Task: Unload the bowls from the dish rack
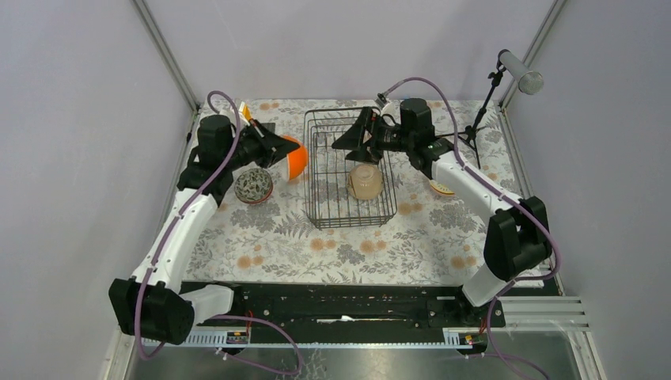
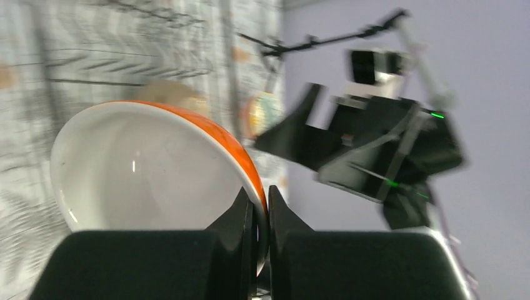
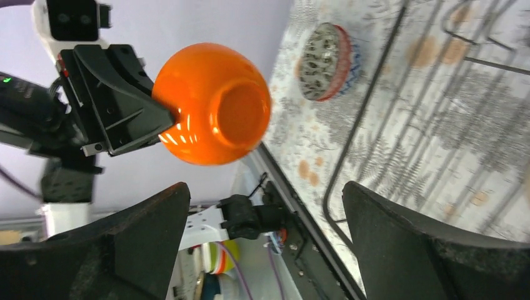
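Floral-clothed table (image 1: 316, 253): the left hand (image 1: 279, 151) pinches the orange bowl (image 1: 294, 161) by its rim, held just left of the dish rack (image 1: 352, 224). A patterned bowl (image 1: 253, 186) sits unloaded on the table and a beige bowl (image 1: 365, 181) lies inside the rack, with the right hand (image 1: 362, 141) spread wide above.

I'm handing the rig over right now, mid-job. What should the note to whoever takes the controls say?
Left gripper: shut on the orange bowl at its rim, held up left of the dish rack, not yet set down.
Right gripper: open, empty, above the rack's far end.
Done: patterned bowl on the table left of the rack; a partly hidden bowl right of it.
Left: place the orange bowl; the beige bowl is in the rack.
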`<state>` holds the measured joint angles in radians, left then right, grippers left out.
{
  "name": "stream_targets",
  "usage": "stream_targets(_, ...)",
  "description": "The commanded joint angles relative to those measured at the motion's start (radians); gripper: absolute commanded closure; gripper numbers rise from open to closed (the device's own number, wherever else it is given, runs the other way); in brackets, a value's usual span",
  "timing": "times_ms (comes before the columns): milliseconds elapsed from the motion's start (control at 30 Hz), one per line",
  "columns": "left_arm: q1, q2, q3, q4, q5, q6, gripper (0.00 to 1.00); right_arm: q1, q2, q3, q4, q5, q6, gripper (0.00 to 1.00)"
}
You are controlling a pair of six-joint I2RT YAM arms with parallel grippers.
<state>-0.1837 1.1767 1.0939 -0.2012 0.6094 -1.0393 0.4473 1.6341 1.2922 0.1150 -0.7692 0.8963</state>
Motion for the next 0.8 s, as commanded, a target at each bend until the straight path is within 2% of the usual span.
stream_targets(0, 0.003, -0.044, 0.052, -0.450, -0.302, 0.264, 1.00, -0.006, -0.070, 0.076, -0.279, 0.164, -0.225, 0.01)
stream_targets(200, 0.000, -0.072, -0.018, -0.592, -0.496, 0.261, 1.00, -0.006, -0.085, 0.094, -0.369, 0.256, -0.294, 0.02)
stream_targets(300, 0.000, -0.087, -0.021, -0.675, -0.698, 0.231, 1.00, -0.006, -0.094, 0.087, -0.378, 0.275, -0.300, 0.02)
stream_targets(400, 0.002, -0.100, -0.032, -0.726, -0.833, 0.192, 1.00, -0.005, -0.099, 0.082, -0.389, 0.288, -0.306, 0.02)
stream_targets(600, 0.016, -0.021, -0.106, -0.799, -0.924, 0.046, 1.00, -0.006, -0.113, 0.081, -0.412, 0.303, -0.329, 0.02)
stream_targets(767, 0.019, 0.098, -0.128, -0.779, -0.996, -0.035, 1.00, -0.006, -0.122, 0.079, -0.435, 0.306, -0.350, 0.02)
